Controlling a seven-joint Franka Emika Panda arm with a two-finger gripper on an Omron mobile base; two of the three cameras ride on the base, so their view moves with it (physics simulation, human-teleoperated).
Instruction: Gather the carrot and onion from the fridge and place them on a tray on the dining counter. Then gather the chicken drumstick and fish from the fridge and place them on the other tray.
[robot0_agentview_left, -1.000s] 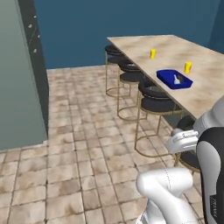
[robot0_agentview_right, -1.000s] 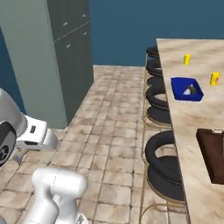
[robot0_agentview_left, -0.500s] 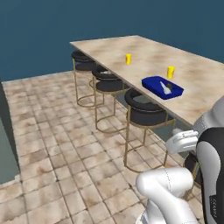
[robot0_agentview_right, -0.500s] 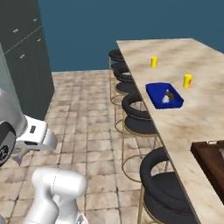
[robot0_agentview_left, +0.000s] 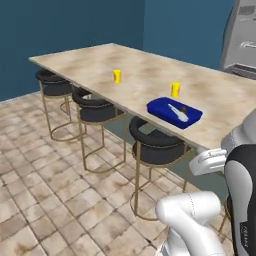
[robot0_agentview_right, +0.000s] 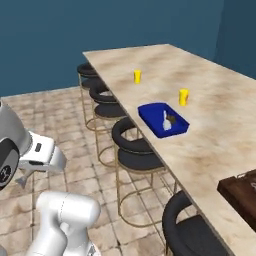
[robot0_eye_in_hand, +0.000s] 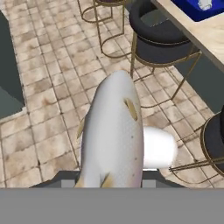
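The fish fills the center of the hand view, pale grey with small yellowish fins, its tail end running down to the bottom edge where the gripper sits. The fingertips are hidden behind it, so the grip cannot be told for sure. A tiled floor lies behind the fish.

In the left base view the dining counter crosses the upper middle, and the blue tray sits near its front edge, center right, with pale and dark items inside. Two yellow cups stand behind it. Black stools line the counter's near side.

In the right base view the blue tray is at center, and a dark brown tray sits at the lower right edge.
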